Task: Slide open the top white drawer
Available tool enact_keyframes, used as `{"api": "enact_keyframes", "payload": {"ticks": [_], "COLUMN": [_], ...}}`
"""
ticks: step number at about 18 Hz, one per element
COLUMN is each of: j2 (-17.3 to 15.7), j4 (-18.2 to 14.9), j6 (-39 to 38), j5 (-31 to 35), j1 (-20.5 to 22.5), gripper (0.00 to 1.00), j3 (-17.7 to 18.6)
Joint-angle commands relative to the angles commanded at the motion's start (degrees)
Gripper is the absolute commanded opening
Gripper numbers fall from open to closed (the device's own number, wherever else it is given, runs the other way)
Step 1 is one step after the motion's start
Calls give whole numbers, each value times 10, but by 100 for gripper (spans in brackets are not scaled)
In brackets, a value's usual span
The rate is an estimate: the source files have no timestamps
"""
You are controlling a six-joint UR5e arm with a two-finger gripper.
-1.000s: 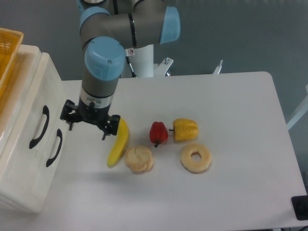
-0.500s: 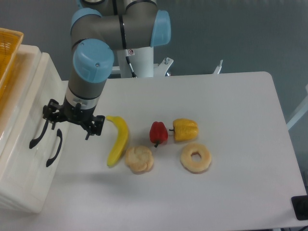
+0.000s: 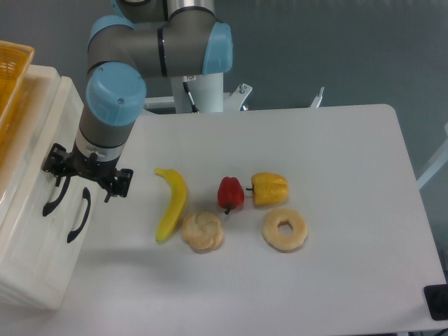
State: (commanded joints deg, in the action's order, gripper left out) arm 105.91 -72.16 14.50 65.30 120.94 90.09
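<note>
The top white drawer [image 3: 38, 175] sat at the far left of the scene, in a glossy cream-white cabinet [image 3: 35, 273], its front face flush with the lower drawer [image 3: 66, 241] beneath it, so it appeared closed. Its curved black bar handle [image 3: 52, 199] was partly covered by the claw [image 3: 85, 175], which hung right at the handle's upper end; the fingers stood wide open, not gripping the bar. An orange-yellow basket [image 3: 10, 77] rested on the cabinet's top. On the white tabletop [image 3: 336, 154] to the right lay a banana [image 3: 172, 203], a round pastry [image 3: 203, 232] touching its lower end, a red pepper [image 3: 230, 193], a yellow pepper [image 3: 270, 188] and a ring doughnut [image 3: 285, 229]. No readable writing showed anywhere.
</note>
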Motion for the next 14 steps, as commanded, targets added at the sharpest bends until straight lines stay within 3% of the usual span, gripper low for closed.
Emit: {"api": "enact_keyframes", "payload": {"ticks": [14], "j2": [8], "j4": [-4], "j6": [-1], "j5": [1], "j1": [1], "gripper": [100], "j3": [4]}}
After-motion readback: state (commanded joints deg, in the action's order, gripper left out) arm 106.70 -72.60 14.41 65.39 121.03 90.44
